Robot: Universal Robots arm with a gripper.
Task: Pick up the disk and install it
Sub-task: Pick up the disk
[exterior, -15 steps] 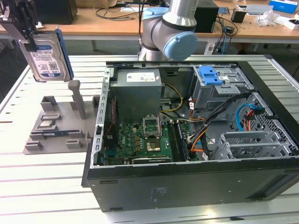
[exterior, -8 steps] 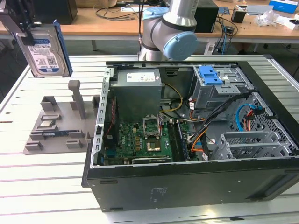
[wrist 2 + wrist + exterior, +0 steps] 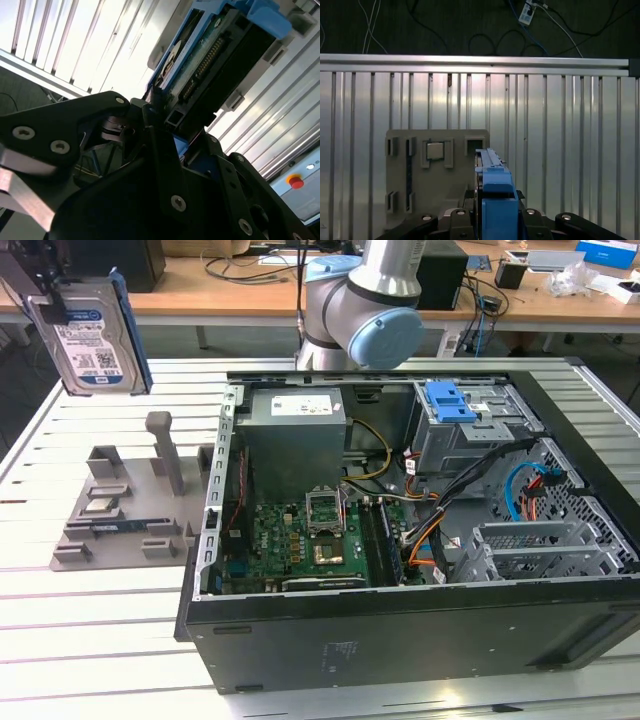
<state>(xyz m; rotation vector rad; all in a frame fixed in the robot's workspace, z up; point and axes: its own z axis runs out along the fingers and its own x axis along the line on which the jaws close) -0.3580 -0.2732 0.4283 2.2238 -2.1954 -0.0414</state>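
Note:
The disk, silver with a white-and-blue label and blue side rails, hangs upright in the air at the exterior view's upper left, above the grey fixture. My gripper is shut on its upper edge. In the second wrist view the black fingers clamp the end of the disk, whose connector side and blue rail show. In the first wrist view the disk is edge-on between the jaws, over the slatted table.
An open computer case lies on the slatted table, with a grey power-supply box, a motherboard, and a drive bay with a blue latch. A grey fixture holding small parts sits beside the case and shows as the fixture below the disk. The arm's base stands behind the case.

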